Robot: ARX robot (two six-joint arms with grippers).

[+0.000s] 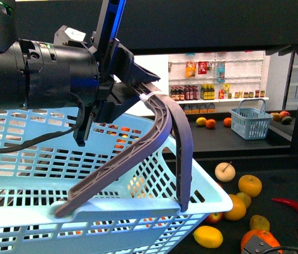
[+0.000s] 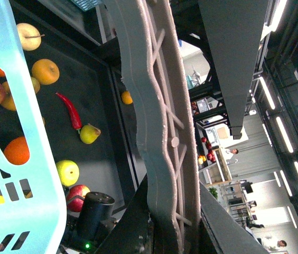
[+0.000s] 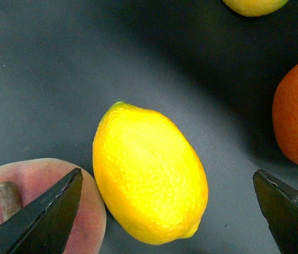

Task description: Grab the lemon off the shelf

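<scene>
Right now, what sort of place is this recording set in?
Likely a grocery shop or mock one: loose fruit on a black shelf, a blue shopping basket, and white wall shelves of bottles behind.

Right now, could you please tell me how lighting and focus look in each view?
Front view: near basket handle sharp, far store shelves bright and softer. Left wrist view: ceiling strip lights glare. Right wrist view: lemon crisp and bright, right gripper fingers only dark silhouettes, shadow beside the orange.
</scene>
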